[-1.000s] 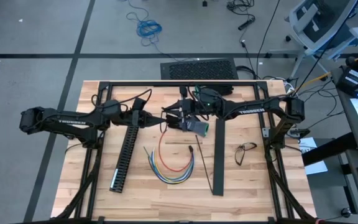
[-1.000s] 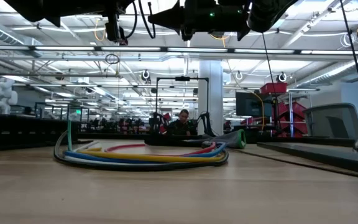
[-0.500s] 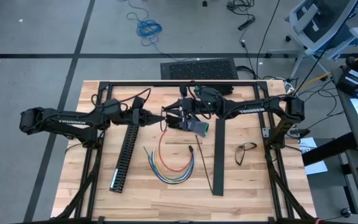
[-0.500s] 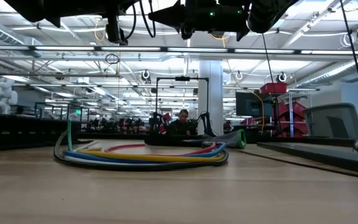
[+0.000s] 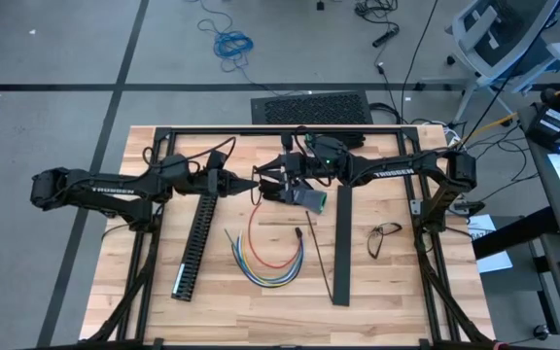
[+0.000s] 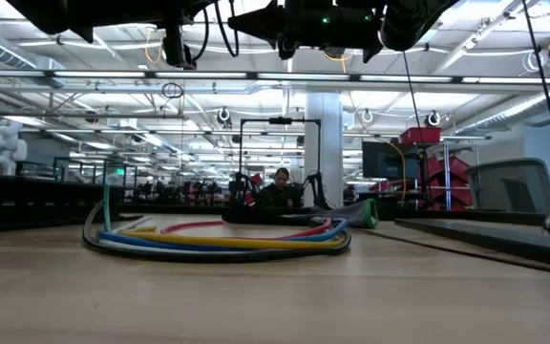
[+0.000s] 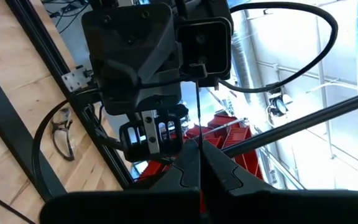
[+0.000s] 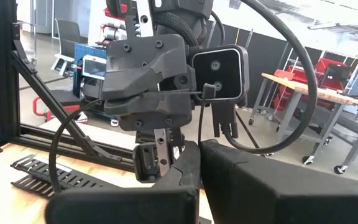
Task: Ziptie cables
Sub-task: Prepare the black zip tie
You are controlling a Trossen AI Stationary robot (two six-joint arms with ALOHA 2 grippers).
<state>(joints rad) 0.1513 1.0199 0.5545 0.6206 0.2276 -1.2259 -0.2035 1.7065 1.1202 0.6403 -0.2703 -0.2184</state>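
The cables (image 5: 265, 261), a bundle of red, yellow, blue and green wires, lie curled on the wooden table (image 5: 377, 292) and also show in the low view (image 6: 218, 239). Both grippers hang well above them, tip to tip. My left gripper (image 5: 251, 182) comes from the table's left, my right gripper (image 5: 266, 185) from the right. Each is shut on a thin black zip tie strip (image 7: 198, 106) (image 8: 201, 118). Whether it is one strip or two, I cannot tell. My left gripper pinches a thin black strip (image 7: 199, 152) between its two shut fingers, which lie about level and point toward the table's right. The strip sticks out past the fingertips, clear of the table. My right gripper pinches a thin black strip (image 8: 200, 142) between its shut fingers, which lie level and point toward the table's left. The strip reaches out toward the left arm's wrist, high above the table.
A long black slotted duct (image 5: 194, 243) lies left of the cables and a flat black bar (image 5: 340, 243) lies to their right. Spectacles (image 5: 385, 235) rest at the right. A small black piece (image 5: 299, 233) lies by the wires. A black textured mat sits beyond the far edge.
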